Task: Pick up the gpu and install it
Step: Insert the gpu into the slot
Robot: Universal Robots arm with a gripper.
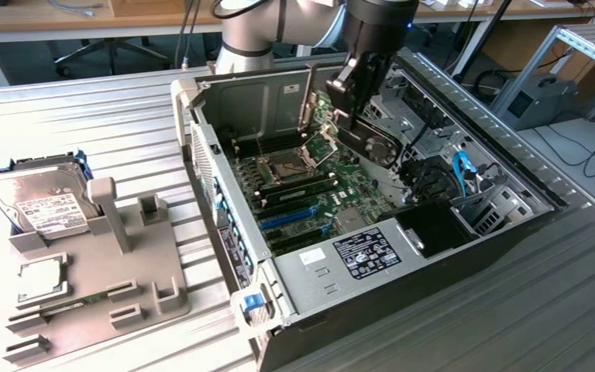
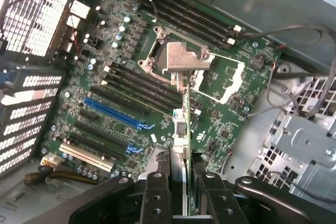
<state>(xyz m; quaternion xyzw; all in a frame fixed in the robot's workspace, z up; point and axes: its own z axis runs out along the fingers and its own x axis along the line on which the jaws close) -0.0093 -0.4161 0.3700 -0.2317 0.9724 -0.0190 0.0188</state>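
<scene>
My gripper (image 1: 352,99) hangs inside the open computer case (image 1: 483,248), shut on the gpu (image 1: 368,143), a black card held above the green motherboard (image 1: 313,194). In the wrist view the gpu (image 2: 181,129) shows edge-on between my two black fingers (image 2: 156,184), and its silvery bracket (image 2: 186,59) points away from the gripper (image 2: 180,177). The card hovers over the board, near the black slots and the blue slots (image 2: 113,114), apart from them.
The case's walls and drive cage (image 1: 437,124) close in around the arm. A power supply (image 1: 365,252) with a label and blue cables (image 1: 461,167) lie nearby. On the exterior view's left a grey fixture (image 1: 111,287) holds a silver hard drive (image 1: 39,203).
</scene>
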